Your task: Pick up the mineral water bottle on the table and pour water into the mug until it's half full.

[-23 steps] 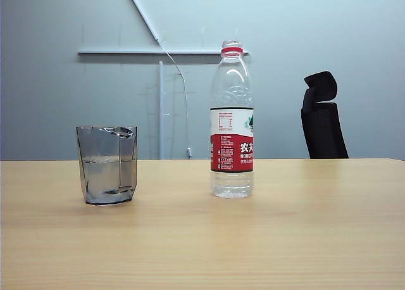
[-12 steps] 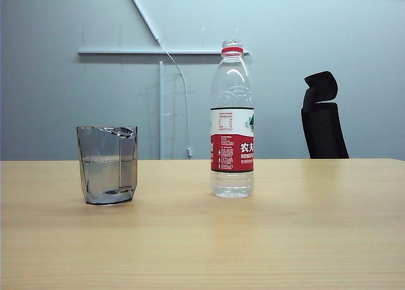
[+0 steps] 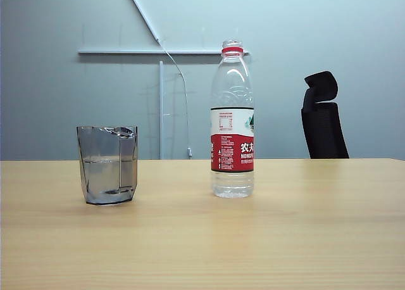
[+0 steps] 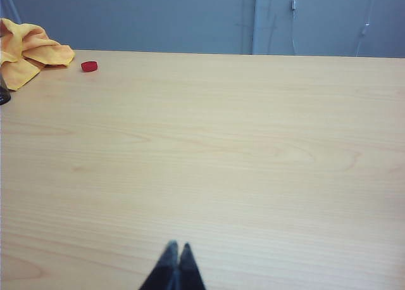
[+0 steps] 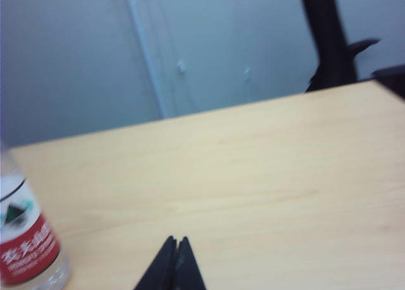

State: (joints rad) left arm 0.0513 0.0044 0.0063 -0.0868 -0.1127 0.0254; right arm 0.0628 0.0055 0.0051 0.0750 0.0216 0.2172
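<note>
Seemingly the pour is done: the mug (image 3: 107, 165) sits roughly half full, and the mineral water bottle (image 3: 232, 122) stands upright to its right on the counter (image 3: 266, 239). Left hand (image 4: 175, 251) and right hand (image 5: 174, 244), both pinched closed and empty, hover clear; nothing more seems needed.

Right wrist view blurred; mineral water bottle (image 5: 25, 242) cut off by the frame edge, cap end unseen. Both tools out of exterior view. Dark object (image 4: 3, 95) clipped at left wrist frame edge, can't identify.
</note>
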